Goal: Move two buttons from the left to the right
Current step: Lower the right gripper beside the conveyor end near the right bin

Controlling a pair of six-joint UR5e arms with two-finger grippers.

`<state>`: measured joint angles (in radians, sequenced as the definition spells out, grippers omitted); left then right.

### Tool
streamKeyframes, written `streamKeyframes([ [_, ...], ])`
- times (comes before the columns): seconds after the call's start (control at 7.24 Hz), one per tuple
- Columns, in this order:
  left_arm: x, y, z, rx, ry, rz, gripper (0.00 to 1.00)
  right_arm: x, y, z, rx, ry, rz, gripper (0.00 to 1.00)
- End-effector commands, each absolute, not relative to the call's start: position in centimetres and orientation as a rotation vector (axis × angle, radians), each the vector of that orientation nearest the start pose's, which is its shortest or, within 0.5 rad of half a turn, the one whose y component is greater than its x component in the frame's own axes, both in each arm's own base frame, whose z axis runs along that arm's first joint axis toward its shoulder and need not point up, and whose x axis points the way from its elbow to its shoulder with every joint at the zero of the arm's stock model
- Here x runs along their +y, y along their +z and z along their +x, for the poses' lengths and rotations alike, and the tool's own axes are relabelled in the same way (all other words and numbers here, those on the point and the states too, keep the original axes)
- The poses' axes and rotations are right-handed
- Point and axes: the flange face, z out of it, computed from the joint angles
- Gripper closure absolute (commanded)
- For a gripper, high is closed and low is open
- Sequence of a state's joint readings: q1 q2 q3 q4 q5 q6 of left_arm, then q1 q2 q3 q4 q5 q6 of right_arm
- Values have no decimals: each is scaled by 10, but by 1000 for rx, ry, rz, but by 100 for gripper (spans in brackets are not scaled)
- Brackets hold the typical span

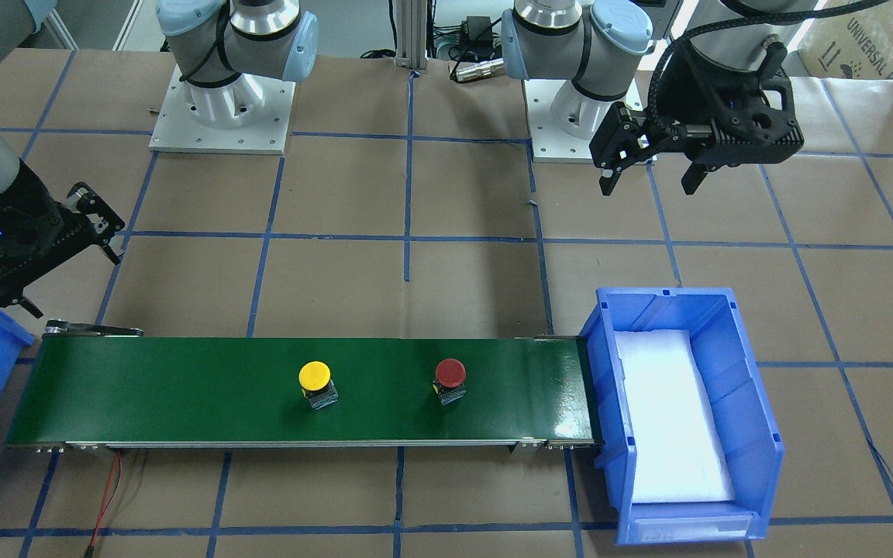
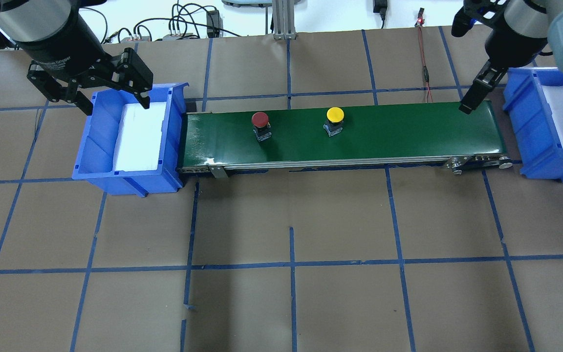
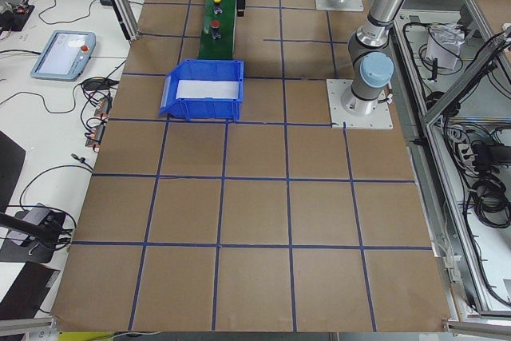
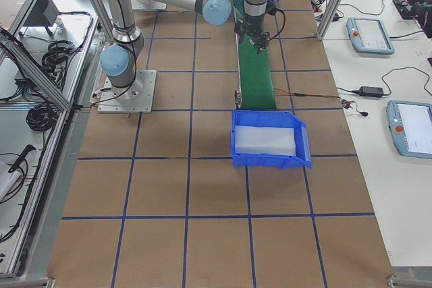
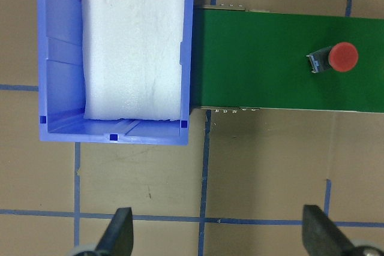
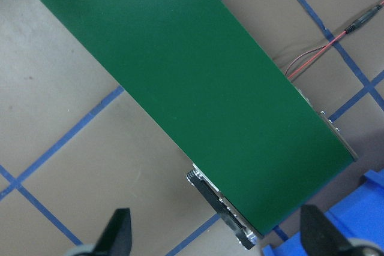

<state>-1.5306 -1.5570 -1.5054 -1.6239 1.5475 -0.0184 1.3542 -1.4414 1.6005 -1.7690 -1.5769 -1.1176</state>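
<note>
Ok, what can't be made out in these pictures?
- Yellow button: outside both wrist views. In the exterior right view the right arm covers that stretch of belt.
- Red button: base markings too small in every view.
- Both buttons: mere specks in the exterior left view.
- Right-side blue bin: cut off by the overhead view's right edge and the front view's left edge.

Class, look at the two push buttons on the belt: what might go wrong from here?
1. The yellow-capped push button and the red-capped push button stand upright on small bases on the green conveyor belt; top-heavy, either may topple if jaws clip a cap.
2. The right gripper, jaws open, hangs near the belt's right end; closing late could let a button run past.
</note>
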Motion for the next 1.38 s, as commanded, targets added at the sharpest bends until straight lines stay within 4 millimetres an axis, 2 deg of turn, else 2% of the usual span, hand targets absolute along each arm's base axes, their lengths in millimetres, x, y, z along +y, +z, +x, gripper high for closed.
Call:
streamKeyframes([
  [0.0,-486,516,-121,3163,-29,-80,0,-560,409,-21,2684,-10,-1642,0],
  [0.14,-482,508,-133,3161,-2,-73,0,-564,406,-23,2617,-27,-1770,0],
  [0.28,-484,504,-147,3159,-64,-29,0,-577,399,-29,2639,-70,-1795,0],
  [0.41,-480,503,-149,3164,-88,-21,0,-582,389,-44,2642,-60,-1766,0],
  [0.55,-476,496,-145,3168,-79,-16,0,-583,379,-52,2565,-74,-1812,0],
  [0.69,-475,499,-144,3158,-108,-21,0,-586,372,-54,2518,-70,-1864,0],
  [0.83,-470,502,-143,3155,-104,-26,0,-591,357,-55,2490,-49,-1864,0],
  [0.97,-470,502,-140,3149,-101,-38,0,-595,363,-54,2483,-74,-1895,0],
  [1.24,-470,499,-129,3124,-51,-99,1,-605,348,-55,2344,-106,-2122,0],
])
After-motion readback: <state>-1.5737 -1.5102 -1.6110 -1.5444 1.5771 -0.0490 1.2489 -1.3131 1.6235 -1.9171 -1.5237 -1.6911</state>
